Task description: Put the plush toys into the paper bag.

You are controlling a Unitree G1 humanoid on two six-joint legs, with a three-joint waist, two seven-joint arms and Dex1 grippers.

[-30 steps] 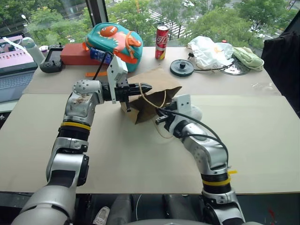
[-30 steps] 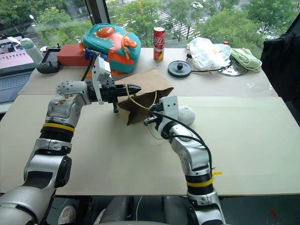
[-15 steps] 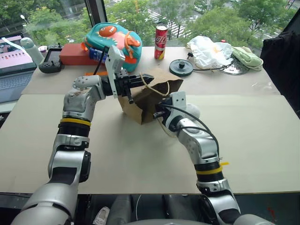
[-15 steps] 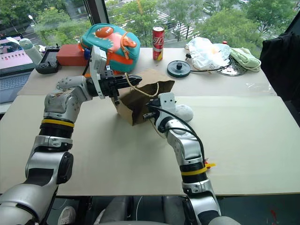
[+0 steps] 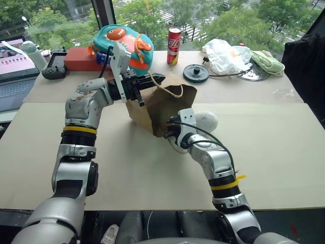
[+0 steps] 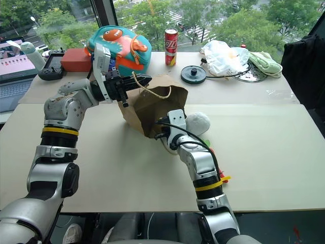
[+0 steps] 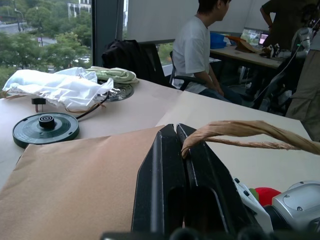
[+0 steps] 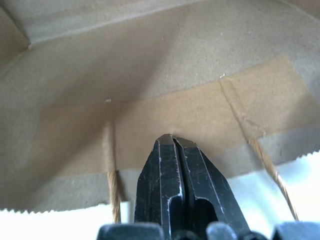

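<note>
Brown kraft: the bag point(image 5: 160, 104) lies on its side on the table point(image 5: 284, 137), mouth tipped toward me. My left gripper point(image 7: 182, 142) is fully closed on one cord handle point(image 7: 250, 129), pinching it at the fingertips and holding the upper lip raised; I judge this is meant to keep the mouth open for loading. My right gripper point(image 8: 172, 145) is pressed shut with nothing between its fingers, its tips just inside the mouth above the lower wall, where the second handle's cords are glued to the paper. That placement looks intended to pin or spread the lower lip, though I cannot confirm contact.

Grey ball toy point(image 5: 205, 120): on the table just beside the bag, behind my right wrist, outside it. Red chili toy point(image 7: 265, 194): a small red and green part shows past my right wrist, also outside.

Finding: neither toy is loaded. Bag opening is in hand; a gripper must be freed to fetch a toy, and the mouth may sag once released.
</note>
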